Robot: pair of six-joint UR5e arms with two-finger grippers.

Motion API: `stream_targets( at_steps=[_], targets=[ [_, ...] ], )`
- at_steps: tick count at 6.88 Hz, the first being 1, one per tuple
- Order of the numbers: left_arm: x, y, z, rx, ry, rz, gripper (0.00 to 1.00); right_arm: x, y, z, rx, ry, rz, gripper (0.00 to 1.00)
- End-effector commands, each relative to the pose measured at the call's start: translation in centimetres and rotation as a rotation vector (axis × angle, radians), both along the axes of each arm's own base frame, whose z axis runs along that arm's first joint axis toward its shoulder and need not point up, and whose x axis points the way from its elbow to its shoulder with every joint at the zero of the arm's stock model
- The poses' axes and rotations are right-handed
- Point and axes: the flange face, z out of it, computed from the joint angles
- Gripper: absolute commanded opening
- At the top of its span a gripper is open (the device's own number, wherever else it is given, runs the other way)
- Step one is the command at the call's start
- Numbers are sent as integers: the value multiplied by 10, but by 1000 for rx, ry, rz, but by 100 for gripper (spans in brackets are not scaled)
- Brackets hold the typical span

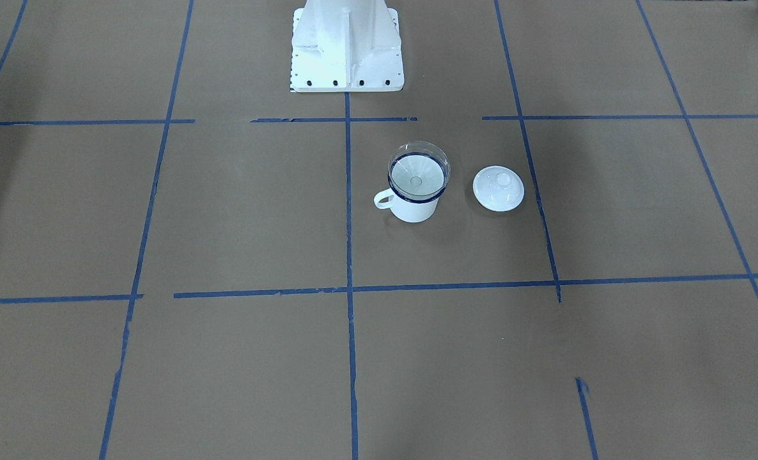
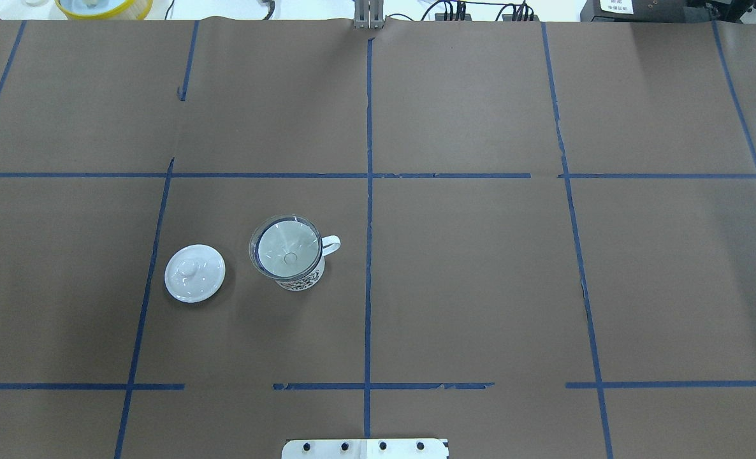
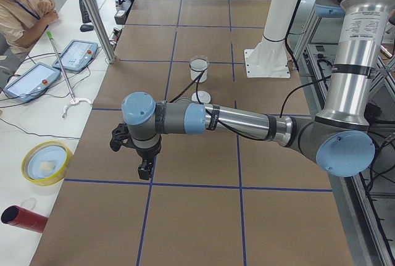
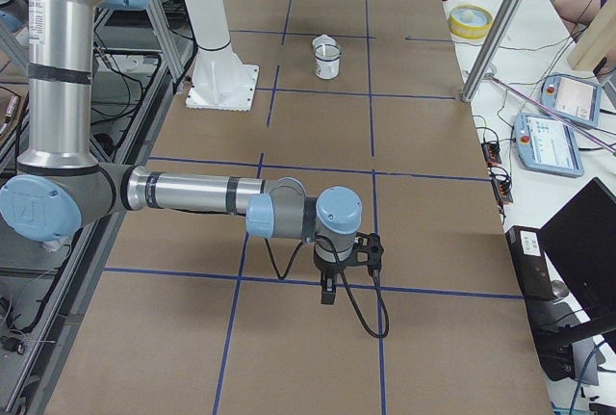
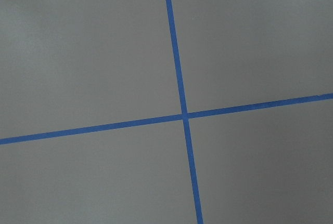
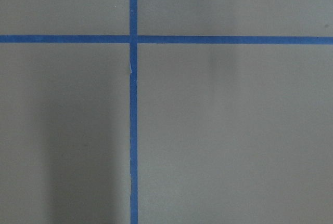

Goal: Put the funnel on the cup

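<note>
The clear funnel [image 1: 417, 171] sits in the mouth of the white cup [image 1: 413, 207], its spout down inside; the overhead view shows the funnel [image 2: 287, 246] on the cup [image 2: 303, 280] left of the centre line. My left gripper [image 3: 144, 170] shows only in the exterior left view, far from the cup [image 3: 199, 70], hanging over the table; I cannot tell if it is open. My right gripper [image 4: 328, 292] shows only in the exterior right view, far from the cup [image 4: 328, 61]; its state is also unclear. Both wrist views show only taped paper.
A round white knobbed lid [image 1: 498, 188] lies beside the cup, also in the overhead view [image 2: 194, 272]. The robot base [image 1: 347, 51] stands behind them. An operator [image 3: 21, 7], teach pendants [image 3: 77, 55] and a yellow bowl [image 3: 46, 162] are on a side table.
</note>
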Motion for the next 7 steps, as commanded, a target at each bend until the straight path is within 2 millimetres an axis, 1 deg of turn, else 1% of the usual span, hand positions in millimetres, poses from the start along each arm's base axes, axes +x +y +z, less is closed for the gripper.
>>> stream_targets(
  at_steps=[1,4,7],
  targets=[
    [-5,-1,3,-6,-1,-9,100,0,0,0,0,0,0,100],
    [-5,-2,0,1,0,-9,100,0,0,1,-1,0,0,100],
    [-4,0,5,-16,9,-9,100,0,0,0,0,0,0,100]
  ],
)
